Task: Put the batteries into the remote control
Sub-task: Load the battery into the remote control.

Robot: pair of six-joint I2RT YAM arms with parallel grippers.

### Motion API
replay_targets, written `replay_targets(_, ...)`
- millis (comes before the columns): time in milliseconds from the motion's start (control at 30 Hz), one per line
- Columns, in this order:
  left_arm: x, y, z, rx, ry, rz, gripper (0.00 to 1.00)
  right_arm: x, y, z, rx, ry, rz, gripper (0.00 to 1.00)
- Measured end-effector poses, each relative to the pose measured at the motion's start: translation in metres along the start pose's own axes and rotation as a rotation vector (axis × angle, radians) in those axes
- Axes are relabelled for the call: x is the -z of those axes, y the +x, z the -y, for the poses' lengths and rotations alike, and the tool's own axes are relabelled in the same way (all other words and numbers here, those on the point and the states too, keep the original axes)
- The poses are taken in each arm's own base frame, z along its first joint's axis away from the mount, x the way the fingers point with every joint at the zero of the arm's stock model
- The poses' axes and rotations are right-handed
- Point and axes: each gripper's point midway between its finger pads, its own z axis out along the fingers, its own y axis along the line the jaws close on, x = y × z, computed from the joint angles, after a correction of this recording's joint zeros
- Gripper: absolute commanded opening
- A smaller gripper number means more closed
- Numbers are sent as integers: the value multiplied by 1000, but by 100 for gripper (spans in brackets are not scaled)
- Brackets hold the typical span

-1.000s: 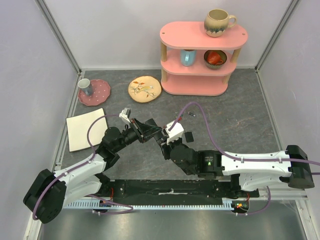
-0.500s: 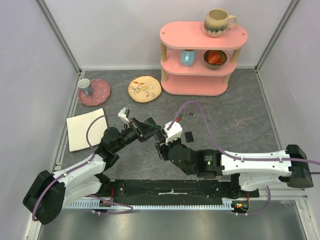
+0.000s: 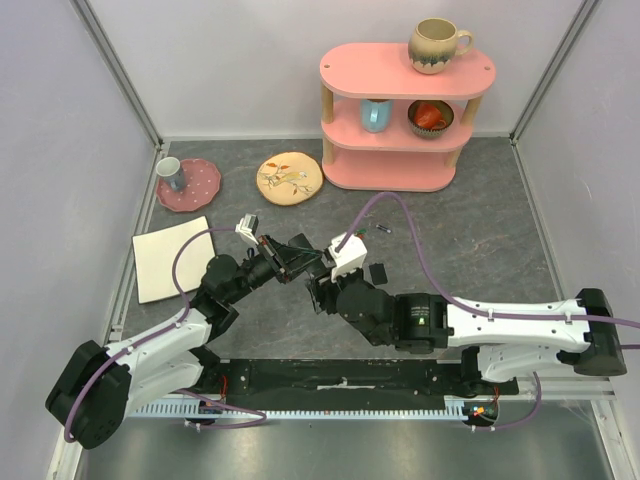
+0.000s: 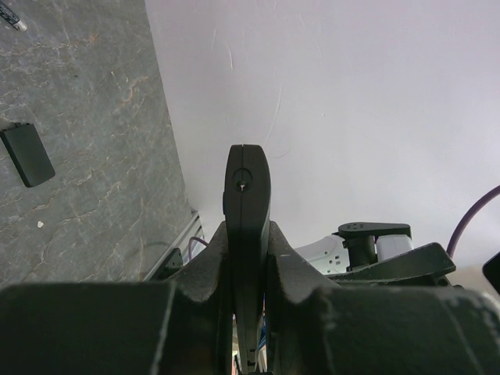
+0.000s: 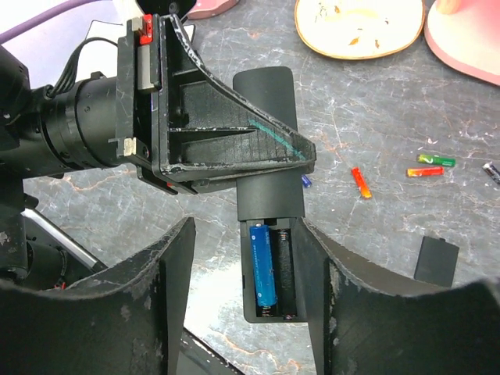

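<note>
My left gripper is shut on the remote control, a slim black bar held edge-on in the left wrist view. In the right wrist view the remote control shows its open compartment, with a blue battery in the left slot and the right slot bare. My right gripper is open, one finger on each side of the compartment end, holding nothing. Loose batteries lie on the table: an orange one, a green-red one and an orange-green one. From above, both grippers meet mid-table.
The small black cover piece lies right of the remote. A pink shelf with mugs stands at the back right. A patterned plate, a pink plate with a cup and a white square mat sit to the left.
My right gripper has risen slightly, and its jaws have spread apart. The left arm and the remote have stayed almost still.
</note>
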Motion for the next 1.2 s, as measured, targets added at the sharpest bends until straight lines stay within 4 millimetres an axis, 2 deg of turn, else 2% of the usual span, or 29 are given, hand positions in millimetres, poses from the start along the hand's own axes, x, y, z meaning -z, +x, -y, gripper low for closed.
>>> replay_targets(100,0,0,0,0,0,0,2,5,-8,2,-2,-4,7,66)
replay_targets(200,0,0,0,-2,0,0,2,15,-24,6,-29,-17,34,71)
replay_targets(333,0,0,-1,-9,-1,1,2,30,-44,18,-137,-28,65,80)
replay_targets(400,0,0,-1,-15,-1,3,2,30,-52,29,-228,-34,66,83)
replay_targets(467,0,-1,-1,-21,-1,5,2,22,-53,53,-321,-7,62,88)
replay_targets(533,0,-1,-1,-26,-1,6,2,14,-45,73,-396,10,37,92)
replay_targets(600,0,-1,-2,-30,-2,6,2,7,-30,80,-447,5,-9,94)
replay_targets(733,0,-1,-3,-37,-4,6,2,-1,2,66,-518,-80,-130,95)
replay_targets(900,0,-1,-4,-44,-6,5,2,-6,24,50,-589,-166,-213,95)
replay_targets(1200,-1,-1,-6,-45,-11,3,2,-9,32,33,-643,-254,-250,94)
